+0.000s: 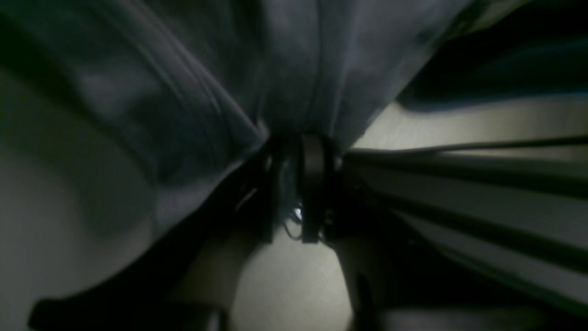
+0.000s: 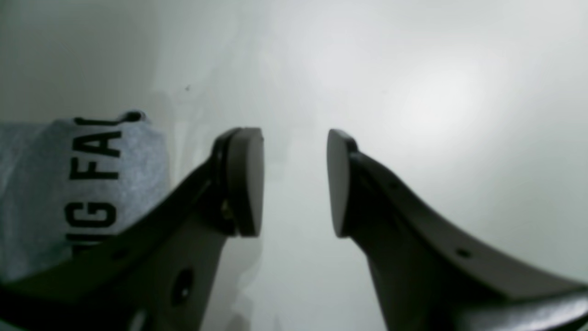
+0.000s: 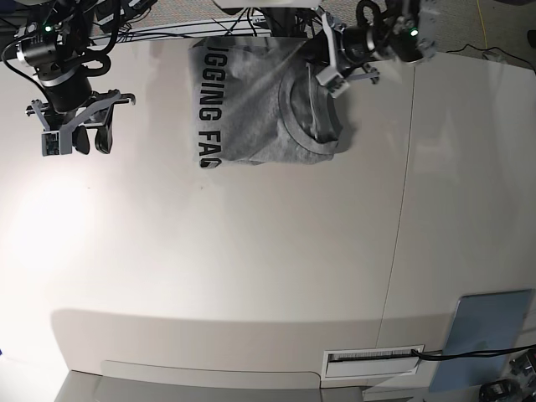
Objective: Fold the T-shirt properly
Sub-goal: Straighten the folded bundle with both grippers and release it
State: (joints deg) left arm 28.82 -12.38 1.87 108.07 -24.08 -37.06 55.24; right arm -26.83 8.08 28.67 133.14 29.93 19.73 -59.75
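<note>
Fabric is seen bunched right against the left gripper (image 1: 298,184) in its wrist view, grey cloth gathered at the fingertips; whether the jaws are clamped on it cannot be told through the blur. In the base view this gripper (image 3: 333,74) is placed at the T-shirt (image 3: 251,109) near its ribbed collar (image 3: 293,126), at about 1 o'clock on the table (image 3: 251,268). The right gripper (image 2: 295,181) is held released and empty, its pads (image 2: 248,181) parted over bare tabletop, with the shirt's lettered edge lying toward 9 o'clock in its own view. The garment's long axis is judged to run left to right across the far edge, so the left arm is the nearer one. The pale, glossy table is otherwise bare except near its right corner, where a flat blue-grey sheet, a white slotted piece and black cables lie; more cables are seen beyond it.
</note>
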